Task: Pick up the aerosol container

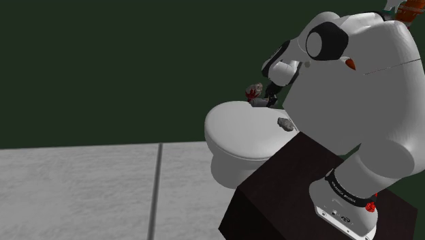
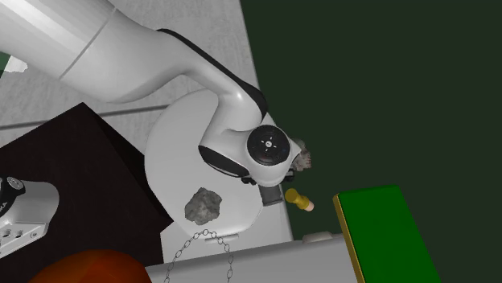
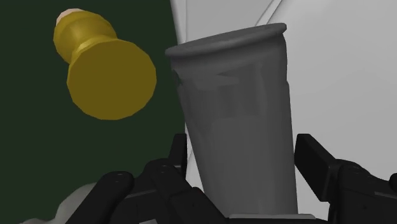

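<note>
place: a bathroom in a home | shown by: a white toilet (image 1: 238,124) with its lid shut | floor (image 1: 75,194): grey tiles are laid | wall (image 1: 122,68): painted dark green | extra: a small chain (image 2: 201,238) is seen beside the toilet

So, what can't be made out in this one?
1. Wrist view: the base of the grey can is hidden behind the claw and cut off by the picture's lower edge.
2. Shoulder view: the reddish thing at the arm's end is too small to identify.
3. Second exterior view: the lower end of the chain is cut off by the bottom edge.
</note>
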`<state>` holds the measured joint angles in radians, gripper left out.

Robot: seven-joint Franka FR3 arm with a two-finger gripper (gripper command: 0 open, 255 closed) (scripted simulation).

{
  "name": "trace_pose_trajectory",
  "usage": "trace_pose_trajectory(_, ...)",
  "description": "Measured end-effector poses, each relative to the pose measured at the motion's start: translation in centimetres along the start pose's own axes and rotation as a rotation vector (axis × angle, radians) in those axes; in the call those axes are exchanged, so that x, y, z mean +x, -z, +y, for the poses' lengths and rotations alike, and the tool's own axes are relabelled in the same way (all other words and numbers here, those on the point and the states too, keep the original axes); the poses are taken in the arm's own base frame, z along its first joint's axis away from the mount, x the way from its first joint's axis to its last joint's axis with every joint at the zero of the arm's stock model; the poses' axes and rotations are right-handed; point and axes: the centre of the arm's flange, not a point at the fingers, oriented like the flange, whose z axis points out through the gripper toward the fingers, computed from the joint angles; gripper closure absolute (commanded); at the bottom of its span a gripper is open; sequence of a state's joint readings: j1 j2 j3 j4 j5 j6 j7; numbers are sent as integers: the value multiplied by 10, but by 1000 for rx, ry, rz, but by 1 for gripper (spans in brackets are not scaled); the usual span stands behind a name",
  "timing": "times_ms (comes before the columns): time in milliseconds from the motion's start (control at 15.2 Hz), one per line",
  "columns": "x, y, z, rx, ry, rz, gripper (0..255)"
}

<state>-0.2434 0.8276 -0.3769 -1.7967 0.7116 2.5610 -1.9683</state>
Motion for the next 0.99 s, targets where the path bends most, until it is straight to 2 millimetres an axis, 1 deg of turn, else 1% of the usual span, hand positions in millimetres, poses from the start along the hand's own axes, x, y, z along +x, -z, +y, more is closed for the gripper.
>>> trace_pose_trajectory(198, 1, 12, 1, 0, 0, 0, 255)
trace_pose_trajectory(924, 7, 70, 5, 1, 0, 0, 255)
trace_pose_trajectory(990, 8, 73, 5, 0, 0, 0, 255)
